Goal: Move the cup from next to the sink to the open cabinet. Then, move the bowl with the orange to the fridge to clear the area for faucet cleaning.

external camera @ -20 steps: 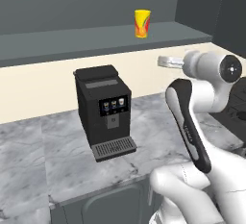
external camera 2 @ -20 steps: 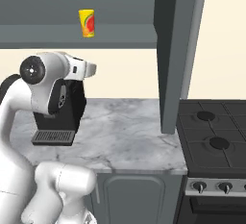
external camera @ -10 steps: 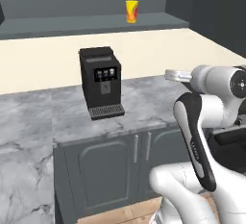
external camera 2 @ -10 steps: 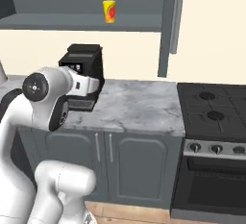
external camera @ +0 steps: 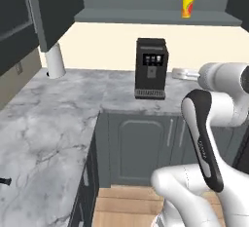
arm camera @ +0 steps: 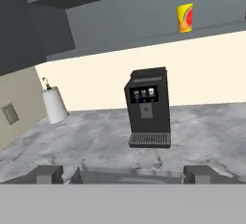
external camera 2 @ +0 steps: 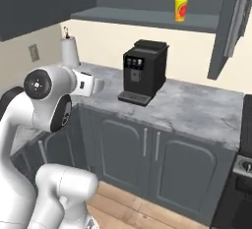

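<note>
The yellow cup point(external camera: 187, 7) point(external camera 2: 181, 10) point(arm camera: 185, 18) stands upright on the grey inner shelf of the open cabinet point(external camera: 146, 16) point(external camera 2: 128, 17), high above the counter. My gripper point(arm camera: 125, 175) is open and holds nothing. Its two dark fingertips point(arm camera: 48, 174) stand wide apart, pointing at the coffee machine from some distance. The hand point(external camera: 179, 73) point(external camera 2: 98, 85) hovers in front of the counter, far below the cup. The bowl, the orange and the fridge are out of view.
A black coffee machine point(external camera: 151, 67) point(external camera 2: 142, 71) point(arm camera: 148, 106) sits on the marble counter point(external camera: 73, 104). A paper towel roll point(external camera: 55, 60) point(arm camera: 54, 105) stands in the corner. Grey base cabinets point(external camera 2: 147, 149) lie below. A stove edge point(external camera 2: 243, 174) is at the right.
The whole picture has shifted: the base has backed away and turned, so the counter and coffee machine sit farther off. The cup stays on the shelf and the gripper stays open.
</note>
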{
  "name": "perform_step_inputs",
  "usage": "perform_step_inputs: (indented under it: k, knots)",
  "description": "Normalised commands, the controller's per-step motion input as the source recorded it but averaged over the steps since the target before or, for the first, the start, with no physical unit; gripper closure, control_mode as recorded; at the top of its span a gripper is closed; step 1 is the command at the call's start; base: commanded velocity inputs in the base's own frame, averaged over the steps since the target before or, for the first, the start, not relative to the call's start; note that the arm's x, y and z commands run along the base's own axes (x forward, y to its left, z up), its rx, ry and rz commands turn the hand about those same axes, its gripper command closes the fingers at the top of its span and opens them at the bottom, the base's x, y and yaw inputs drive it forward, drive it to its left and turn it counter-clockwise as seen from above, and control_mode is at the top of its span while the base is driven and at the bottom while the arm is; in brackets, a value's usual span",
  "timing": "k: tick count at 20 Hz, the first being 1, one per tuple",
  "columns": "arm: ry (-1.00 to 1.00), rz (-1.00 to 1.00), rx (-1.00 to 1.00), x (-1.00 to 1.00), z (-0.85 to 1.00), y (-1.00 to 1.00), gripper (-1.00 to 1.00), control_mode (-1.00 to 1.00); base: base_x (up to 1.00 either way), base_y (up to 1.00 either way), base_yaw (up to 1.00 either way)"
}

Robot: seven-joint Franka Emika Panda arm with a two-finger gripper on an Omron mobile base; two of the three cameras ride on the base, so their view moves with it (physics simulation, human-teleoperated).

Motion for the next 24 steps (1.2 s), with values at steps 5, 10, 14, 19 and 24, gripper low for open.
perform_step_inputs:
  k: [5,10,14,19,24]
  knots:
    - [0.00,0.00,0.00,0.00,0.00,0.00,-1.00,1.00,-0.48,-0.16,0.62]
    - [0.00,0.00,0.00,0.00,0.00,0.00,-1.00,1.00,-0.45,-0.12,0.64]
    - [0.00,0.00,0.00,0.00,0.00,0.00,-1.00,1.00,-0.54,-0.11,0.64]
    - [0.00,0.00,0.00,0.00,0.00,0.00,-1.00,1.00,-0.61,-0.02,0.65]
    - [0.00,0.00,0.00,0.00,0.00,0.00,-1.00,1.00,-0.55,0.00,0.72]
